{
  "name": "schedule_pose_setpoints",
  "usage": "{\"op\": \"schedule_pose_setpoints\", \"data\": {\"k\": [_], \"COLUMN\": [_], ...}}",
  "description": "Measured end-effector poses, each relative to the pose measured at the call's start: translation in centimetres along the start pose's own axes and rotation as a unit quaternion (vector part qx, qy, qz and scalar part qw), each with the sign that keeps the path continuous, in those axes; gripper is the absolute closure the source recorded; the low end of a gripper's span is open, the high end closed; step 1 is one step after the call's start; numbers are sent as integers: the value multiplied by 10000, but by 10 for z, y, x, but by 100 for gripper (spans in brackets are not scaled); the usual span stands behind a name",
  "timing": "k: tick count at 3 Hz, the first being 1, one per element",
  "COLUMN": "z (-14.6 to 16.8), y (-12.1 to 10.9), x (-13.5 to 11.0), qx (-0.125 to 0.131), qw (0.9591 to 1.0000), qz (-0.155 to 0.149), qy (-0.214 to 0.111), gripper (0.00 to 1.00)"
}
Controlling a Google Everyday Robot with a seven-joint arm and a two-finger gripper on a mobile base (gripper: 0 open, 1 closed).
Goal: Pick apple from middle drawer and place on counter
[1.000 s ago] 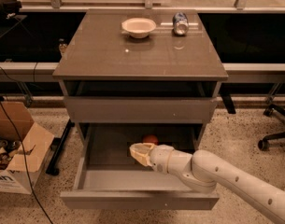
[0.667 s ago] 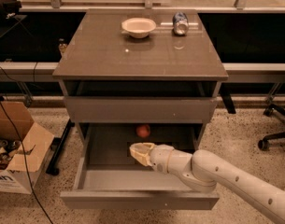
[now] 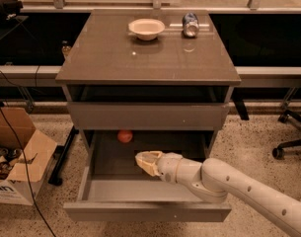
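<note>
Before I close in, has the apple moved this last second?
Yes. The apple rolled left, toward the back of the middle drawer, away from the gripper inside it.

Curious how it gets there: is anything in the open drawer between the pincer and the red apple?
Nothing visible. The pincer hangs inside the middle drawer; the apple lies toward the back, with only bare drawer floor between them.

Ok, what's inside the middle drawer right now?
The apple sits back left in the middle drawer; the gripper hangs inside, front-right of it, apart. The arm hides some floor on the right.
</note>
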State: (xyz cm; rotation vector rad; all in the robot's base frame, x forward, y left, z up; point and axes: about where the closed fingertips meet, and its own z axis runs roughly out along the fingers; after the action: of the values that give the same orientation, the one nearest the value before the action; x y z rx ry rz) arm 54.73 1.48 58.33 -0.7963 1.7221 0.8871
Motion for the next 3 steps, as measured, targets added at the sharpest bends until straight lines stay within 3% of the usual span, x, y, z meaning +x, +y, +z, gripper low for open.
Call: {"op": "schedule_pose_setpoints", "data": {"k": [1,2,3], "z": [1,2,7], "y": [1,2,2], "x": [0,-1,2], "qx": [-16,-29,52], "qw": [10000,10000,9999], "qz": [-2,-4,-99], "qy": [-1,-2,115], "gripper": [11,0,0]}}
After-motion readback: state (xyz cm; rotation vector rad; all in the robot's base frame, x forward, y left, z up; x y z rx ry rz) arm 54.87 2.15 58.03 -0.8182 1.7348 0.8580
